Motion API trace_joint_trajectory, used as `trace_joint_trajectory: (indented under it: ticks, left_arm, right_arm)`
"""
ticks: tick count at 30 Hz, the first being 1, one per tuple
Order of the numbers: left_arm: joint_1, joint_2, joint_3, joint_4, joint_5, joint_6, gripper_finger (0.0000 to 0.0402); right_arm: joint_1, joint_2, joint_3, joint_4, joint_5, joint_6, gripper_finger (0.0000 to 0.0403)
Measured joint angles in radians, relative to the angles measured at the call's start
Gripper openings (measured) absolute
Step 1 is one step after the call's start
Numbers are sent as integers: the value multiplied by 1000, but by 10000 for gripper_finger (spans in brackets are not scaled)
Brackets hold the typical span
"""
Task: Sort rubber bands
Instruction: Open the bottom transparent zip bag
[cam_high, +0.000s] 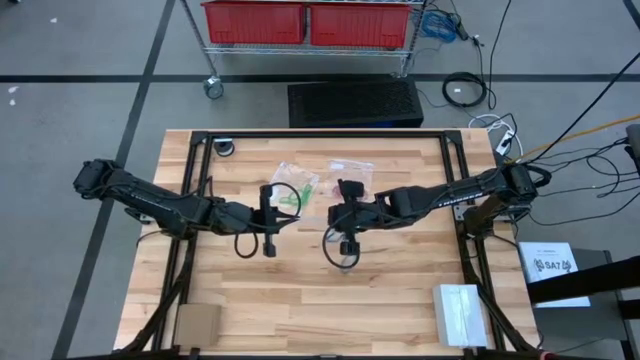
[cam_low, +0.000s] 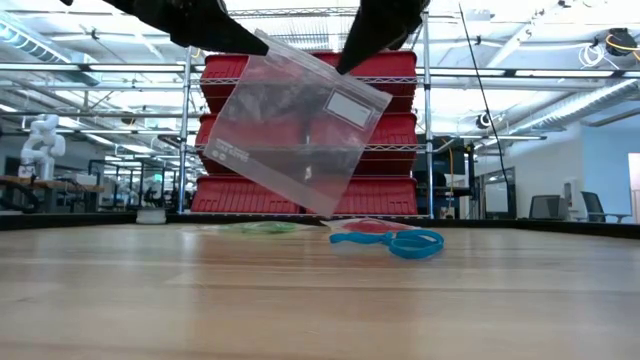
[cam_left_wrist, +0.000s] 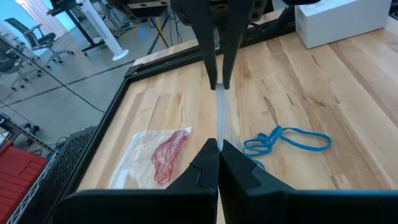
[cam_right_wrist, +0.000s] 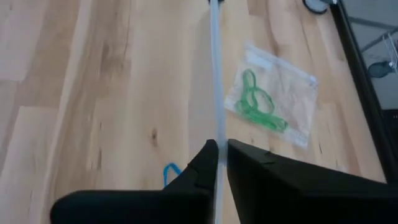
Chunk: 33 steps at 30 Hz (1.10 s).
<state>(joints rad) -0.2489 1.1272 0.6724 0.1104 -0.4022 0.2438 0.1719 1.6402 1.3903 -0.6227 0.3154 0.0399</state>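
1. We find both arms meeting over the middle of the desk (cam_high: 300, 300), a pale wood plank top in a dark frame. The near middle of the top lies bare, and the far corners are free as well.
2. The left gripper (cam_left_wrist: 219, 144) has its jaws pressed together on one edge of a clear bag (cam_low: 290, 125). The right gripper (cam_right_wrist: 217, 149) has its jaws closed on the opposite edge, with only the thin film between them.
3. The bag is a thin, glossy zip pouch with a white label patch. In the low view it hangs tilted, clear of the desk; the wrist views show it only edge-on, as a pale strip running from one gripper to the other.
4. The blue bands (cam_low: 400, 241), thin limp loops, lie loose on the wood below the held bag. They show plainly in the low and left wrist views; the high view hides them under the arms.
5. The green bands (cam_right_wrist: 256, 102) lie inside a second clear bag flat on the desk, on the far side toward the left arm.
6. The red bands (cam_left_wrist: 166, 155) lie inside a third flat bag, on the far side toward the right arm.
7. A white box (cam_high: 460, 312) and a brown card (cam_high: 197, 324) sit at the near corners, well apart from the grippers.
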Motion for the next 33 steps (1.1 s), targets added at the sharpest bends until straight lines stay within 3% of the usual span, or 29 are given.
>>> trace_joint_trajectory:
  ticks: [13, 20, 33]
  left_arm:
    - [0, 0, 0, -13, -1, 0, 1]
    - [0, 0, 0, -15, -2, 0, 1]
    - [0, 0, 0, -18, -9, 0, 2]
  right_arm:
    - [0, 0, 0, -182, 1, 104, 0]
    - [0, 0, 0, -165, 50, 112, 4]
    - [4, -34, 0, -140, 69, 136, 120]
